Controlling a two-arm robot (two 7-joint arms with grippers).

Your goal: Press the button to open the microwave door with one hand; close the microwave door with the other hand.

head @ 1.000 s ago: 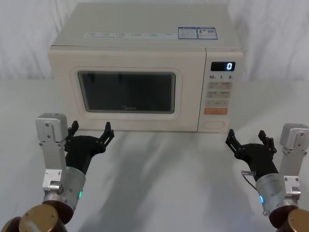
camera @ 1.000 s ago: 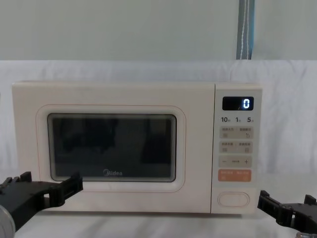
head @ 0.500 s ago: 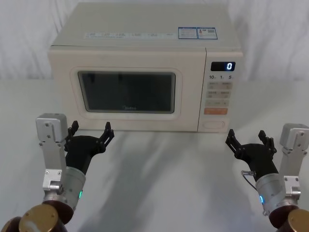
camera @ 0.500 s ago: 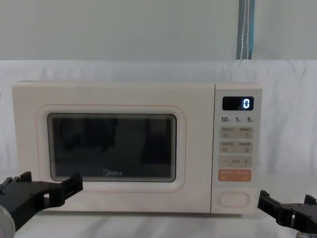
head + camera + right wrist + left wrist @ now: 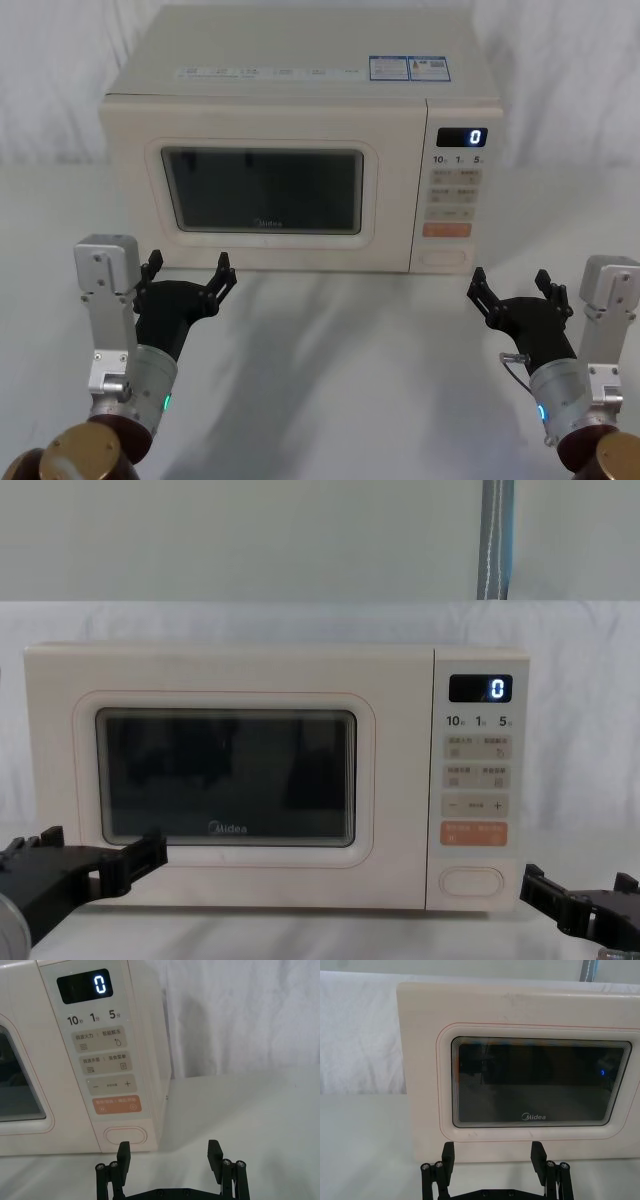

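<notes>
- The microwave door (image 5: pixel 262 190) is shut; both tools hang spread open and empty above the tabletop (image 5: pixel 340 340).
- The right tool (image 5: pixel 512 292) might hit the orange key (image 5: pixel 446 230) instead of the button (image 5: pixel 445 258) just below.
- The left tool (image 5: pixel 187 277), near the door front, could block its swing.

You get bright, even light and sharp focus; soft shadows spread across the white tabletop (image 5: pixel 340 350), while the microwave door (image 5: pixel 530 1085) window carries faint dark reflections.
</notes>
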